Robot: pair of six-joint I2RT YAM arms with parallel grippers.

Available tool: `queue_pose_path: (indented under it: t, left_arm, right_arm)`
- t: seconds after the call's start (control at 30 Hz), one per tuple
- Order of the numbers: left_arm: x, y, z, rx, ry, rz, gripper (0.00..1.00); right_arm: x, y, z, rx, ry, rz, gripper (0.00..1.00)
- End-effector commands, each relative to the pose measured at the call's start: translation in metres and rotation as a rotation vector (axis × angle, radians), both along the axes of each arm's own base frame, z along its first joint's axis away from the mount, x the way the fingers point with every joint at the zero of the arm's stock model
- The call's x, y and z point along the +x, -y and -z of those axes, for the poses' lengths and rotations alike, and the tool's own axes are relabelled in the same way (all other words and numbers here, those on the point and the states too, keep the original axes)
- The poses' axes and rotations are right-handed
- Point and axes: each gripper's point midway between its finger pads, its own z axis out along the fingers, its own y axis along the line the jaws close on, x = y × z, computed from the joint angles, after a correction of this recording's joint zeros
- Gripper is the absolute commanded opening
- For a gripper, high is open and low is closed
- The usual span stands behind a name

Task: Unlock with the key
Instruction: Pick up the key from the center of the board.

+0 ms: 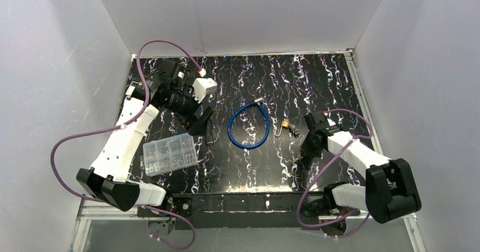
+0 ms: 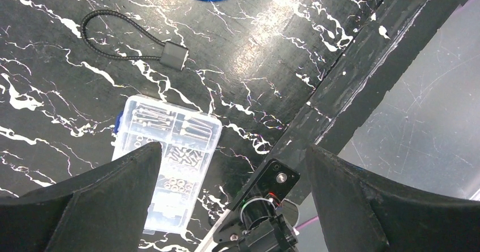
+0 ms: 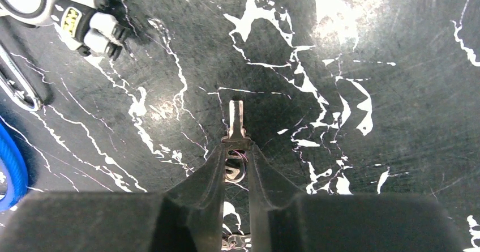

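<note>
My right gripper is shut on the head of a small silver key, whose blade sticks out past the fingertips just above the black marbled table. In the top view this gripper is at the near right. The small padlock lies beyond it, beside the blue cable loop. The padlock's body and metal shackle show at the top left of the right wrist view, apart from the key. My left gripper is open and empty, left of the cable.
A clear plastic box of screws lies at the near left and shows between my left fingers. A black cord with a toggle lies to the right of it. The table's front rail runs along the near edge. White walls surround the table.
</note>
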Motion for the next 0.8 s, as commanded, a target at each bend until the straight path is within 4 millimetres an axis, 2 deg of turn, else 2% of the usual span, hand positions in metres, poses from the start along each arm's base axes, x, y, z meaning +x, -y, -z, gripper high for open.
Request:
queue_pose_path:
  t: [0.0,0.1,0.33,0.67,0.77]
  left_arm:
    - [-0.008,-0.005,-0.009,0.001,0.025,0.007,0.98]
    - [-0.008,-0.005,-0.009,-0.002,0.023,0.007,0.98]
    - [-0.007,-0.002,-0.012,-0.015,0.026,0.019,0.98]
    - [-0.01,0.012,-0.008,-0.101,0.053,0.093,0.98]
    - [-0.008,0.019,-0.016,-0.133,0.079,0.11,0.98]
  right_arm:
    - [0.004,-0.003,0.002,0.016,0.001,0.018,0.14]
    - [0.005,-0.004,0.0,0.025,0.009,0.016,0.02]
    - [0.008,-0.012,-0.014,0.08,0.061,-0.001,0.01]
    - [0.008,-0.032,-0.072,0.182,0.206,-0.097,0.01]
    - [0.007,-0.036,-0.087,0.208,0.241,-0.118,0.01]
